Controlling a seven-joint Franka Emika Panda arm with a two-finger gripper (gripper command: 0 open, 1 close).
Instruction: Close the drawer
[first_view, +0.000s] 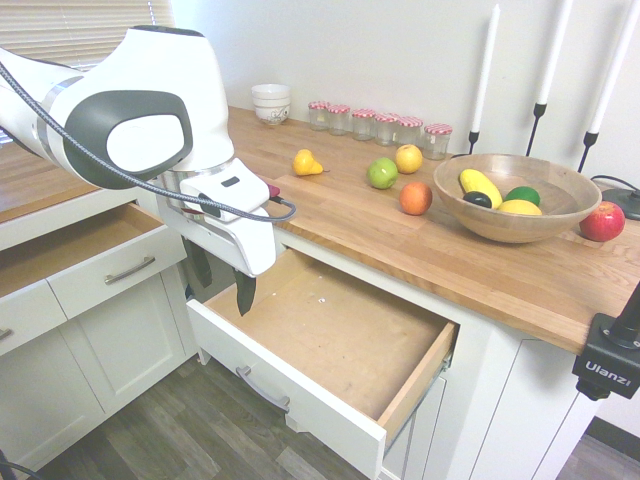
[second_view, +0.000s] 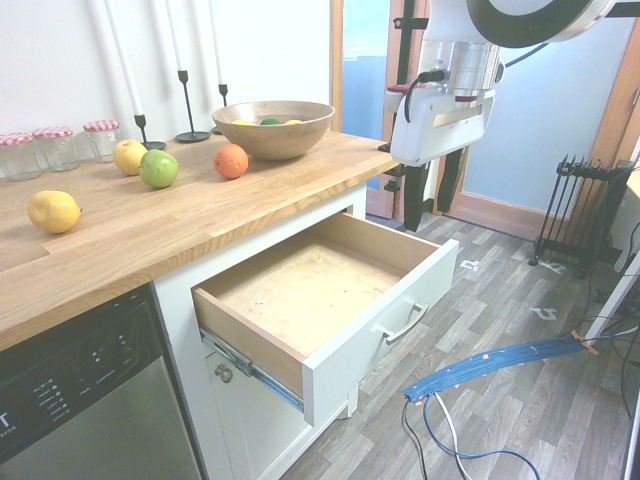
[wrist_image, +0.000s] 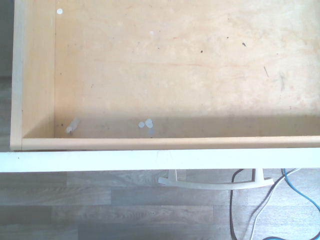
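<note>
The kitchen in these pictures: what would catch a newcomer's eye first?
Probably the big white robot arm, its pincer open above the near side of the pulled-out drawer. Next, the wide wooden bowl of fruit on the counter, with tall white candles standing behind it.

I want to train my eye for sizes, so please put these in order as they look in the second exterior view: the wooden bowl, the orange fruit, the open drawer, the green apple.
1. Open drawer
2. Wooden bowl
Orange fruit and green apple: they look alike, so I do not rank them.
</note>
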